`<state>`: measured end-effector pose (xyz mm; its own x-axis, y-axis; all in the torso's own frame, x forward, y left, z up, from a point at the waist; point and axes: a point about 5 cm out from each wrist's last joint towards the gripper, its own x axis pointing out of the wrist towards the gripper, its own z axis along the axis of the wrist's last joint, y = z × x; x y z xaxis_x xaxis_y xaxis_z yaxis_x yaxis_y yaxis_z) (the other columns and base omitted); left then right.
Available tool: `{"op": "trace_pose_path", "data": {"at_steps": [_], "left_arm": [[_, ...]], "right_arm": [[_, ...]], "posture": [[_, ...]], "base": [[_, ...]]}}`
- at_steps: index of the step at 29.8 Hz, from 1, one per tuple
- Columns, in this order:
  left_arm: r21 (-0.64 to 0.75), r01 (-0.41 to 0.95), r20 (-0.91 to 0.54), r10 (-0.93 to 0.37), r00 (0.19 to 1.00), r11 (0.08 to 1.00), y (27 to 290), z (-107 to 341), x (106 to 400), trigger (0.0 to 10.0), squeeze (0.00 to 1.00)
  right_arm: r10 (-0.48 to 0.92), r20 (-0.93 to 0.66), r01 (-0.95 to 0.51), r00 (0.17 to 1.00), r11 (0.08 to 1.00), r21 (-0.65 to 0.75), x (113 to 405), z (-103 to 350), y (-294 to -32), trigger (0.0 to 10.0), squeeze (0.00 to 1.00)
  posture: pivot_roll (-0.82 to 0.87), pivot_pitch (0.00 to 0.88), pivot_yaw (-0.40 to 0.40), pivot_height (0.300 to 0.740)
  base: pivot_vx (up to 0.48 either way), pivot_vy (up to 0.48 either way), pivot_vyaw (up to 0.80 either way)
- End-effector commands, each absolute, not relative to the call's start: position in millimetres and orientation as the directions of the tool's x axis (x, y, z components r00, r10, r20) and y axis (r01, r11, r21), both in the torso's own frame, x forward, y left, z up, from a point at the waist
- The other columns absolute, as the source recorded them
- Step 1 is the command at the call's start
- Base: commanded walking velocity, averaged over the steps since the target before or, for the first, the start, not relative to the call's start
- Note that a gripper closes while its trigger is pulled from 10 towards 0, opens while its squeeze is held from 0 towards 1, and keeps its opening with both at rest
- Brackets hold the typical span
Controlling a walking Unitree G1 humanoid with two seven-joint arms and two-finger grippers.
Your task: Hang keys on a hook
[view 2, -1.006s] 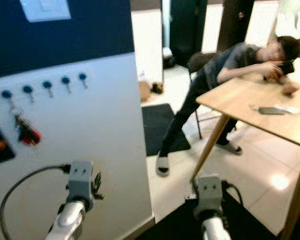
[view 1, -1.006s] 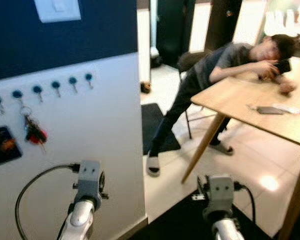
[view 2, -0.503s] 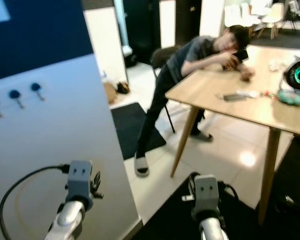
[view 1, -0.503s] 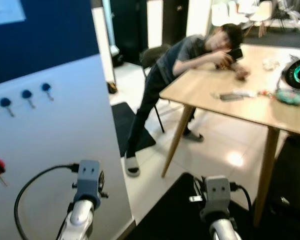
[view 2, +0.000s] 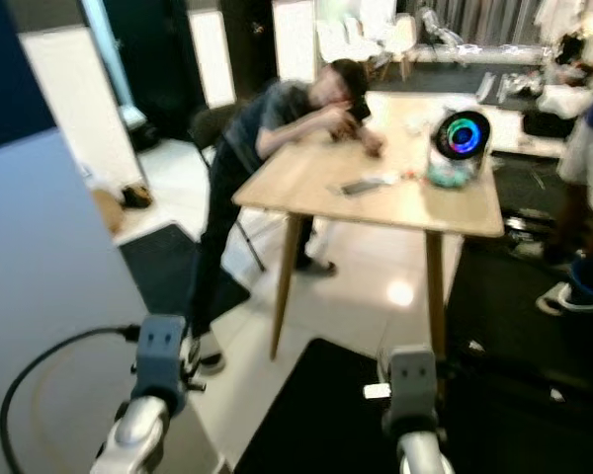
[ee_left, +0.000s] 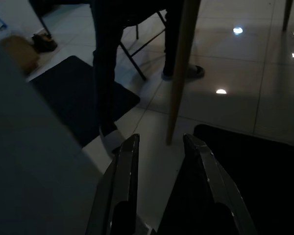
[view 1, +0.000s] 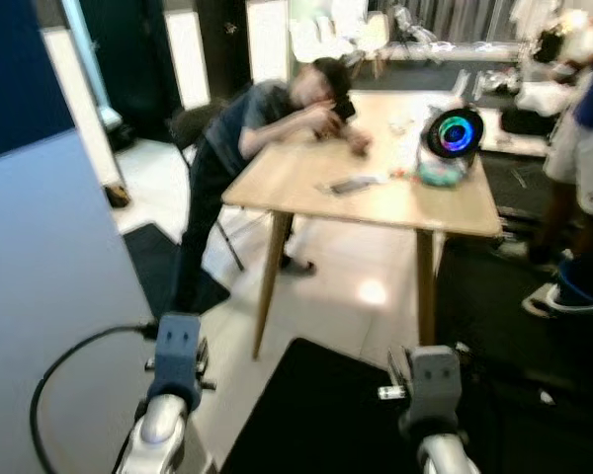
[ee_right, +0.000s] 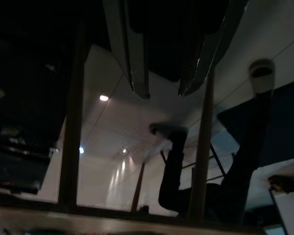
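A white wall panel (view 1: 40, 257) with a dark blue upper part stands close on my left. Both arms hang low in front of me, the left arm (view 1: 173, 365) beside the panel and the right arm (view 1: 430, 380) over a black mat. In the left wrist view my left gripper (ee_left: 161, 139) is open, with nothing between its fingers, pointing at tiled floor and a table leg. In the right wrist view my right gripper (ee_right: 164, 93) is open and empty too, in a dark picture of floor and table legs.
A wooden table (view 1: 306, 183) stands ahead, with a person (view 1: 247, 128) leaning on it from a chair. A round lit device (view 1: 453, 131) sits on its right side. Another person (view 1: 583, 158) stands at the right. A black mat (view 1: 326, 415) lies underfoot.
The camera has swung to the right. The hooks and the hanging keys have slid out of the picture at the left, and the table has come to the middle. Both arms keep their pose.
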<state>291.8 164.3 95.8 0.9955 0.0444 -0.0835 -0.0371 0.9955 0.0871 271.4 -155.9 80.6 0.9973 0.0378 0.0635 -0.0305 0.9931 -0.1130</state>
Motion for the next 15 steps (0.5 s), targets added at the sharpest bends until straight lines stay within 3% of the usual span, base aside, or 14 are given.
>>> {"op": "trace_pose_path", "data": {"at_steps": [1, 15], "left_arm": [[0.1, -0.036, -0.098, 0.046, 0.994, 0.994, 165.9, 92.8, 291.1, 10.0, 0.0], [0.099, -0.035, -0.097, 0.045, 0.994, 0.994, 165.8, 93.6, 291.9, 10.0, 0.0]], "right_arm": [[0.031, 0.047, -0.026, 0.998, 0.993, -0.115, 268.6, 76.3, -158.4, 10.0, 0.0], [0.034, 0.046, -0.028, 0.998, 0.993, -0.114, 269.8, 76.2, -157.6, 10.0, 0.0]], "posture": [[-0.02, 0.097, 0.117, 0.74], [-0.01, 0.097, 0.116, 0.74]], "base": [[0.0, 0.0, -0.79], [0.0, 0.0, -0.79]]}}
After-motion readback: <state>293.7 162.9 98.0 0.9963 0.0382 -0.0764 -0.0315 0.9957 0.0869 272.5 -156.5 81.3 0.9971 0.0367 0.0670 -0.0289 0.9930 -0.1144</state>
